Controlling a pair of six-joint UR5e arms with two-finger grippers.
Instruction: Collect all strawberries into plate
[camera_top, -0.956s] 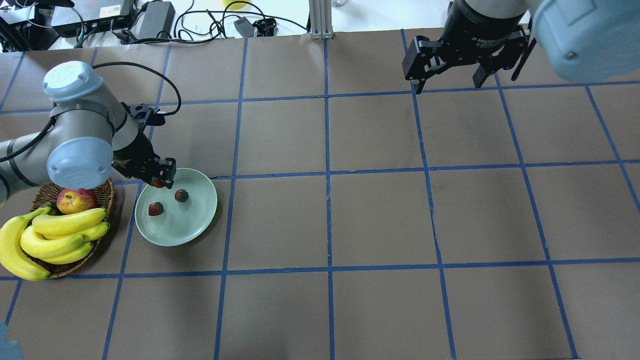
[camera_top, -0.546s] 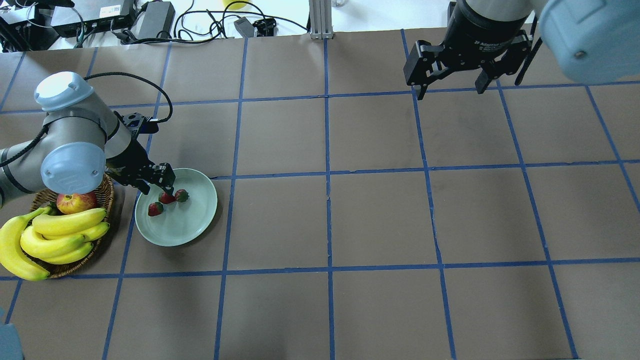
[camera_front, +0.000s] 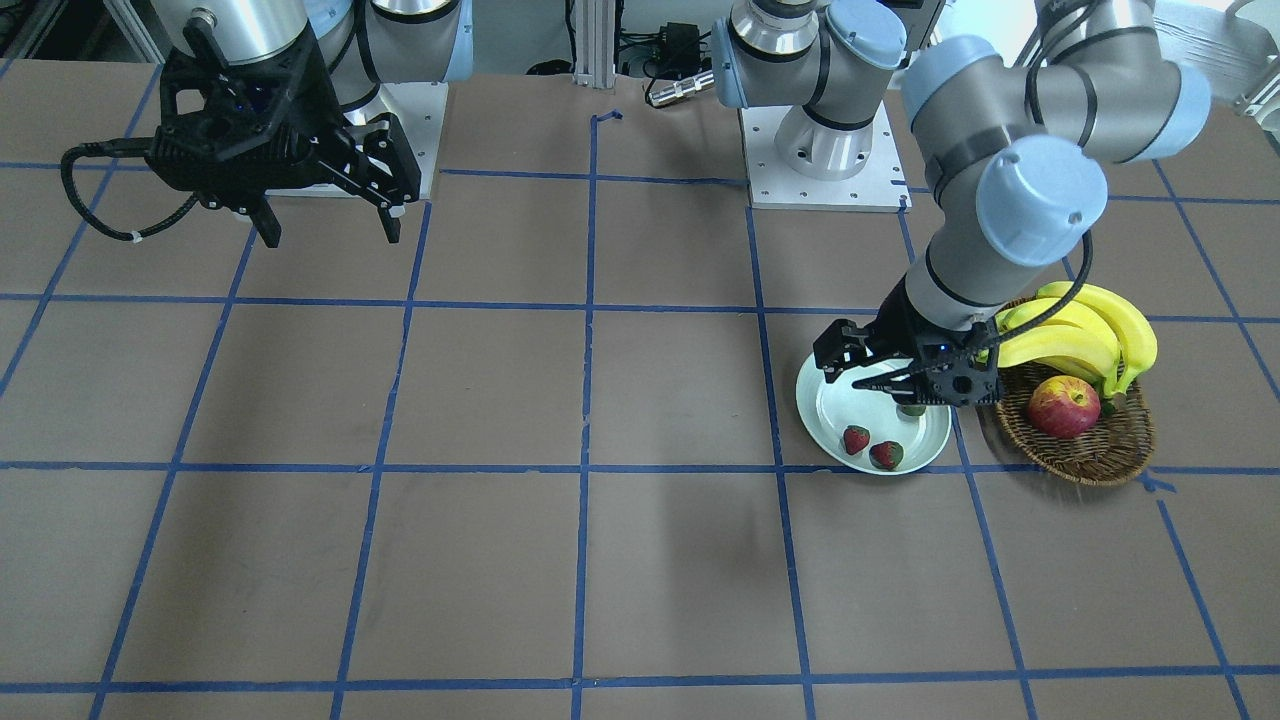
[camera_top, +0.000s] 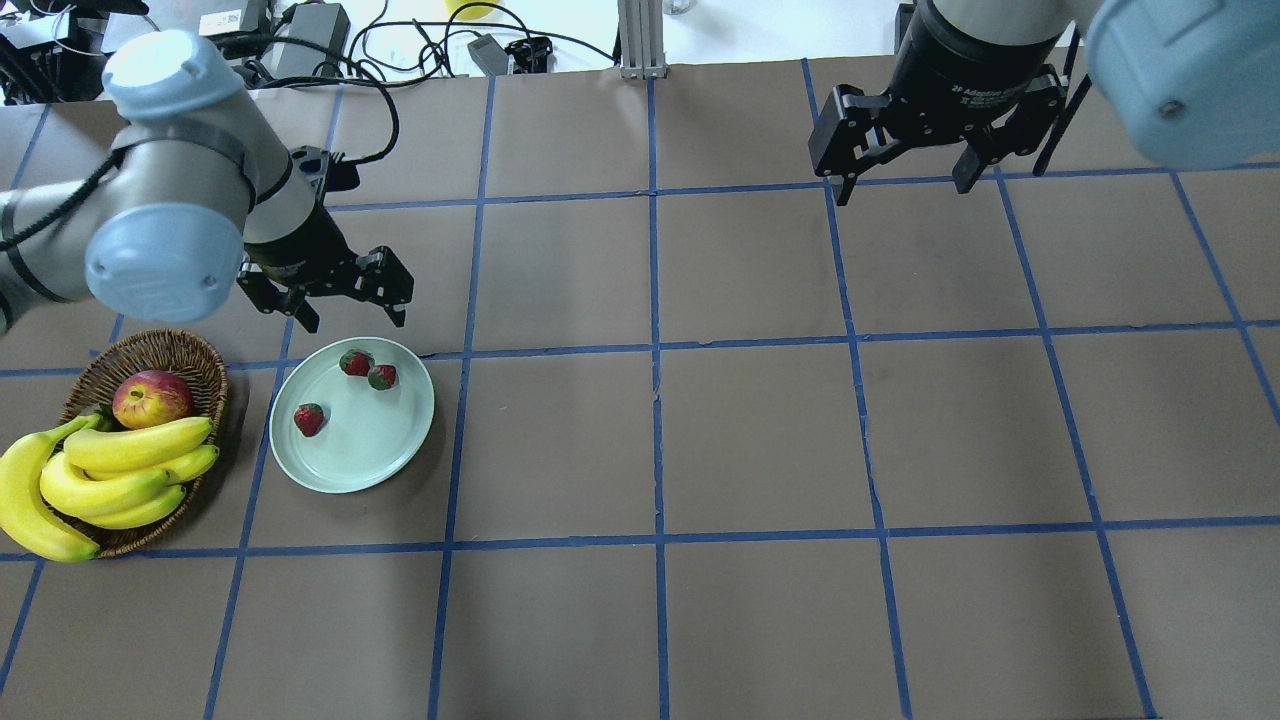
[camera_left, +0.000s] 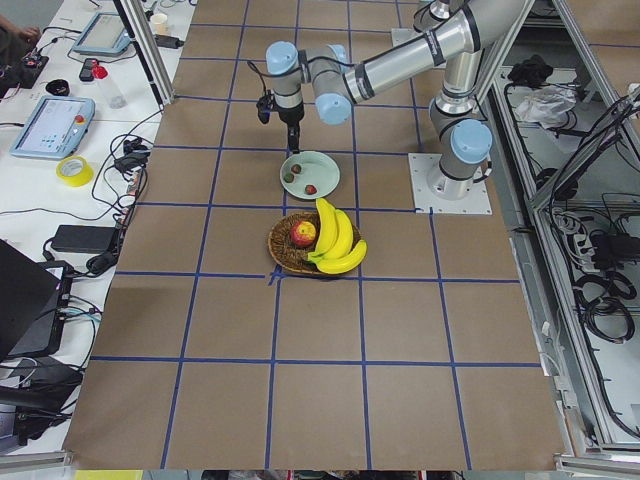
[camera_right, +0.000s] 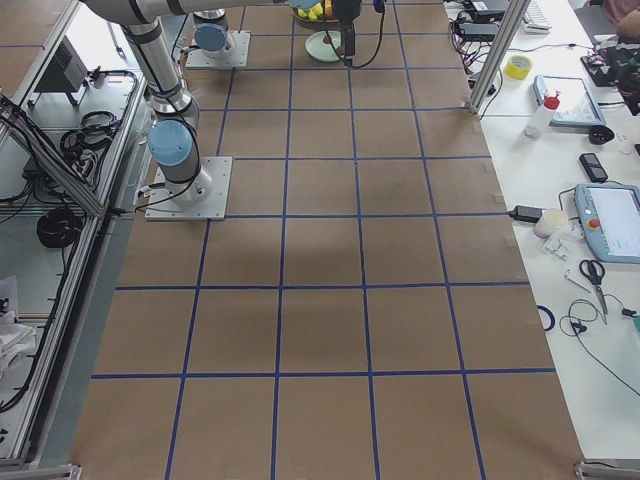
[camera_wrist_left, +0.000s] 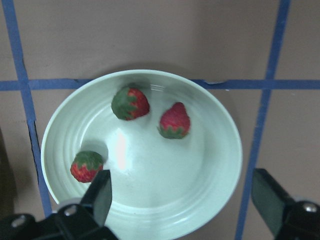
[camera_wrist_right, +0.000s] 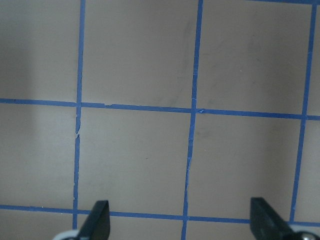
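Three strawberries (camera_top: 356, 362) (camera_top: 382, 377) (camera_top: 309, 419) lie in the pale green plate (camera_top: 370, 445) at the table's left. The left wrist view shows all three (camera_wrist_left: 130, 103) (camera_wrist_left: 175, 121) (camera_wrist_left: 86, 166) inside the plate (camera_wrist_left: 220, 135). My left gripper (camera_top: 352, 318) is open and empty, raised over the plate's far rim; it also shows in the front-facing view (camera_front: 895, 385). There it hides part of the plate (camera_front: 835, 410), and two strawberries (camera_front: 855, 439) (camera_front: 886, 455) show. My right gripper (camera_top: 905, 185) is open and empty, high over the far right of the table.
A brown wicker basket (camera_top: 150, 350) stands left of the plate and holds a red-yellow apple (camera_top: 152, 398) and a bunch of bananas (camera_top: 110, 470). Cables and power bricks lie beyond the table's far edge (camera_top: 300, 40).
My left gripper let go of the third strawberry in the plate, opened, and rose back away from the plate towards the far side. The right gripper has barely moved.
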